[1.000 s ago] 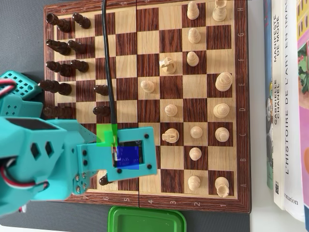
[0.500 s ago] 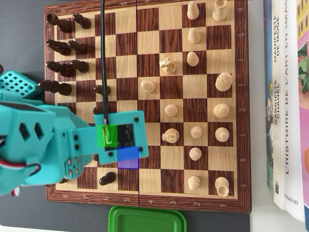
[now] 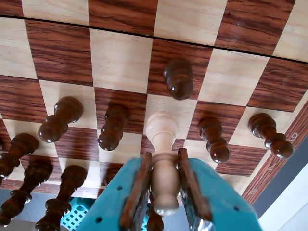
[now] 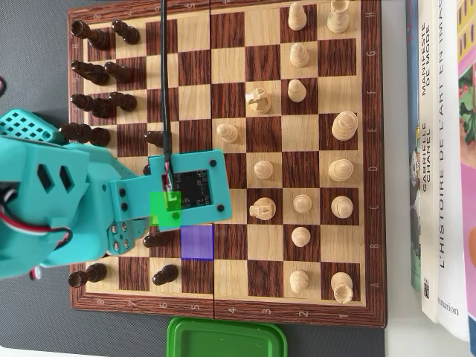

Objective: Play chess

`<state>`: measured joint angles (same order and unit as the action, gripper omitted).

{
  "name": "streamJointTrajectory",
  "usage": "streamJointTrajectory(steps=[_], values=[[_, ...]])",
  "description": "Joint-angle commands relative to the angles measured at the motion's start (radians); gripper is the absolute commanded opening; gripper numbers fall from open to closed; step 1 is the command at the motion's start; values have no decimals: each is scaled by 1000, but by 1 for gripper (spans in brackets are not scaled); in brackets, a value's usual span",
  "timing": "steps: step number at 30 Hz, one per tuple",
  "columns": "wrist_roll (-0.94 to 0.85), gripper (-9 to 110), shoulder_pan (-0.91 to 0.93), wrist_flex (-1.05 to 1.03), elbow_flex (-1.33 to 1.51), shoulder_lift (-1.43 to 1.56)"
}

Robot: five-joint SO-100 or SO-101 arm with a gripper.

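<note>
The light bishop (image 3: 162, 159) is pale turned wood with a round head, a narrow neck, a collar and a flared base. In the wrist view it hangs base toward the board, its stem clamped between the two brown-padded fingers (image 3: 138, 190) of the teal gripper (image 3: 163, 192), its head toward the camera at 6 o'clock. The base sits over a light square of the chessboard (image 3: 120, 60); whether it touches the surface cannot be told.

Around it stand dark pieces. A dark pawn (image 3: 178, 78) lies at 12 o'clock from the held bishop, one rank farther out. Another dark pawn (image 3: 113, 127) is just beside it at 9 o'clock, and one more (image 3: 214, 139) at 3 o'clock. A taller dark piece (image 3: 60, 119) stands farther toward 9 o'clock.

In the overhead view the arm's teal body (image 4: 67, 208) covers the board's 8 o'clock area, and the held bishop is hidden under it. A green patch (image 4: 165, 209) and a purple square (image 4: 197, 242) are marked near the wrist. Light pieces (image 4: 264, 169) are scattered over the right half of the board (image 4: 375, 178). Books (image 4: 439, 156) lie at 3 o'clock off the board, and a green lid (image 4: 227, 341) at 6 o'clock.
</note>
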<state>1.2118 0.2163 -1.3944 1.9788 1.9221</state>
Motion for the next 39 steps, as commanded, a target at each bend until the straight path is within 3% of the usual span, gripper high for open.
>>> streamJointTrajectory(steps=[1, 39], values=[[6, 5, -3, 11, 3, 17], [-5, 5, 21, 31, 21, -49]])
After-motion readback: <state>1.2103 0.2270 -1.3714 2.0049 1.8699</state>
